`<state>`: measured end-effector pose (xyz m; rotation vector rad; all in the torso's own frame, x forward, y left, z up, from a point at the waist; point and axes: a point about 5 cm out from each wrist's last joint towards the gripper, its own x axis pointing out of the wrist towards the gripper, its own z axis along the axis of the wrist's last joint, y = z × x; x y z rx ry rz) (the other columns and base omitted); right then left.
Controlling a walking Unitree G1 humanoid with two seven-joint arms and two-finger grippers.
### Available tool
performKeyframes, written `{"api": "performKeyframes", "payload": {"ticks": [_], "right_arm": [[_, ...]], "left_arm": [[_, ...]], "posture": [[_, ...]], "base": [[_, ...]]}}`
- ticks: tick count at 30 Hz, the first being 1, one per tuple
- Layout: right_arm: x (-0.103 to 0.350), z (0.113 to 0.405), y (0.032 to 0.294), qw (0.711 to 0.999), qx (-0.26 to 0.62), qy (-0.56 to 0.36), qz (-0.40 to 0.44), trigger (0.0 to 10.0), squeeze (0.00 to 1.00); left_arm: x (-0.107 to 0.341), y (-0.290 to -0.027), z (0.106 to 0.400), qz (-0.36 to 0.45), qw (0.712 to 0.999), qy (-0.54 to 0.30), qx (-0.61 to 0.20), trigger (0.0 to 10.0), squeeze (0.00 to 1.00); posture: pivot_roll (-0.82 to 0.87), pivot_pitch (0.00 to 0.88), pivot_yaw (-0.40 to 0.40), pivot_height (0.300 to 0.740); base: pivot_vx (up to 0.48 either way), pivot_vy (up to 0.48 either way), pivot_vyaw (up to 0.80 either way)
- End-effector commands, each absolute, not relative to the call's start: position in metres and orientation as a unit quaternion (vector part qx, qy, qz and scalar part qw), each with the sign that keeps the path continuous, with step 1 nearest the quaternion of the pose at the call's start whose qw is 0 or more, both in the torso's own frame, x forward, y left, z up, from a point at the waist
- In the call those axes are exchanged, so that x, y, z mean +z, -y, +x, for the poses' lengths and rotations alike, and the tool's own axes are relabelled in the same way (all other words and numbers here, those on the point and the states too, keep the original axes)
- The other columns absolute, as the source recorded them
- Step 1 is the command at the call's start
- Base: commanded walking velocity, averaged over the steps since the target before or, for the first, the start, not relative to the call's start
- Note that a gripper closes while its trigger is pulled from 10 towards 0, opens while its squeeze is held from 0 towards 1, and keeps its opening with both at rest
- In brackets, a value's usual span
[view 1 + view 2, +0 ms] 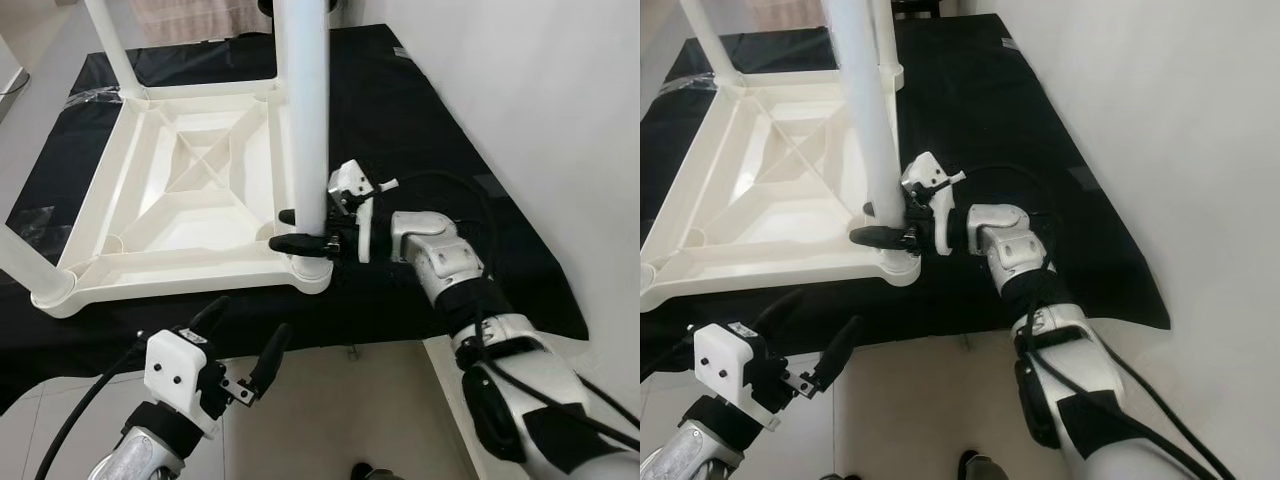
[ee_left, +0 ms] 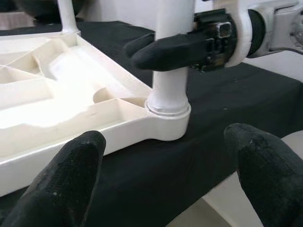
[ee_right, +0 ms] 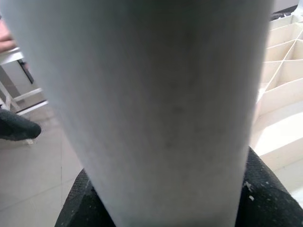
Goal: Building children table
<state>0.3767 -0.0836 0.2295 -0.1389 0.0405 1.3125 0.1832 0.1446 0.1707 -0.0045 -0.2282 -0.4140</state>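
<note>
Table leg (image 1: pixel 303 120) within right claw (image 1: pixel 300 231)

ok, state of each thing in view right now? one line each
tabletop: upside down on the black cloth, ribbed underside up.
near table leg: upright, seated in the corner socket.
corner socket: holds the leg's base.
far table leg: standing in its socket.
black cloth: spread flat under the tabletop.
right gripper: shut on the near table leg, low down.
left gripper: fingers open, holding nothing, off the cloth's near edge.
</note>
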Motion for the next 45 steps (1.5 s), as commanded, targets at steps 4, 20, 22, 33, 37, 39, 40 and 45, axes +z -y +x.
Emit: {"api": "performKeyframes", "payload": {"ticks": [4, 20, 22, 33, 37, 39, 40, 45], "right_arm": [[0.228, 0.376, 0.086, 0.784, 0.619, -0.014, -0.031, 0.0, 0.0], [0.142, 0.32, 0.004, 0.941, 0.334, -0.048, -0.005, 0.0, 0.0], [0.144, 0.325, 0.002, 0.938, 0.343, -0.046, -0.008, 0.0, 0.0], [0.178, 0.336, 0.009, 0.919, 0.394, 0.008, 0.0, 10.0, 1.0], [0.196, 0.335, 0.016, 0.911, 0.412, 0.032, 0.004, 10.0, 1.0], [0.208, 0.335, 0.024, 0.892, 0.449, 0.05, -0.012, 10.0, 0.85], [0.213, 0.336, 0.032, 0.87, 0.488, 0.06, -0.041, 10.0, 0.0], [0.223, 0.348, 0.066, 0.825, 0.551, 0.061, -0.108, 10.0, 0.0]], "left_arm": [[0.171, -0.144, 0.181, 0.001, 0.972, 0.112, -0.207, 10.0, 0.0], [0.169, -0.147, 0.187, 0.002, 0.971, 0.112, -0.212, 10.0, 0.0], [0.169, -0.147, 0.188, 0.002, 0.971, 0.112, -0.211, 10.0, 0.0], [0.169, -0.147, 0.189, 0.004, 0.972, 0.117, -0.202, 10.0, 0.0], [0.169, -0.147, 0.19, 0.003, 0.972, 0.117, -0.204, 10.0, 0.0], [0.17, -0.146, 0.19, 0.003, 0.972, 0.118, -0.205, 10.0, 0.0], [0.17, -0.146, 0.19, 0.003, 0.972, 0.118, -0.204, 10.0, 0.0], [0.17, -0.146, 0.19, 0.003, 0.972, 0.119, -0.203, 10.0, 0.0]], "posture": [[0.08, 0.212, -0.018, 0.74], [0.04, 0.197, 0.002, 0.74], [0.04, 0.195, -0.006, 0.74], [0.04, 0.195, -0.008, 0.74], [0.04, 0.195, -0.008, 0.74], [0.03, 0.196, -0.01, 0.74], [0.03, 0.197, -0.014, 0.74], [0.04, 0.199, -0.016, 0.74]], "base": [[0.0, 0.0, 0.0], [0.0, 0.0, 0.0], [0.0, 0.0, 0.0], [0.0, 0.0, 0.0], [0.0, 0.0, 0.0], [0.0, 0.0, 0.0], [0.0, 0.0, 0.0], [0.0, 0.0, 0.0]]}}
